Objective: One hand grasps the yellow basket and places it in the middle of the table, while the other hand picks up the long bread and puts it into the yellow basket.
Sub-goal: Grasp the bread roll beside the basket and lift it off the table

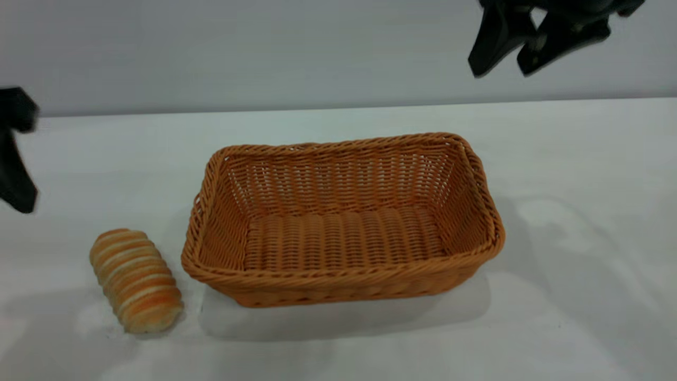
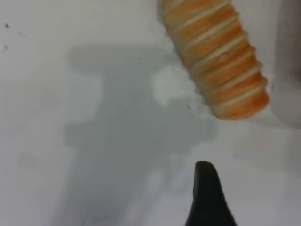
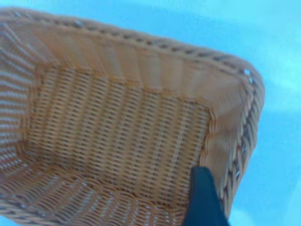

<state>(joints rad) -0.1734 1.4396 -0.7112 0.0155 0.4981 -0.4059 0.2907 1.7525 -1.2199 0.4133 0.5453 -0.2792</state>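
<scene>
The yellow basket [image 1: 342, 222] sits mid-bench [image 1: 582, 159], empty and unlabelled. The long bread [image 1: 136, 279] lies just beside its left end. The right hand [image 1: 521, 50] hangs spread above the basket's right end, holding nothing. The left hand [image 1: 16, 153], far left of it: holding nothing.

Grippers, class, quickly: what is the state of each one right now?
Left gripper: at the exterior view's left edge, holding nothing; fingers cannot be told.
Right gripper: open, empty, raised above the yellow basket.
</scene>
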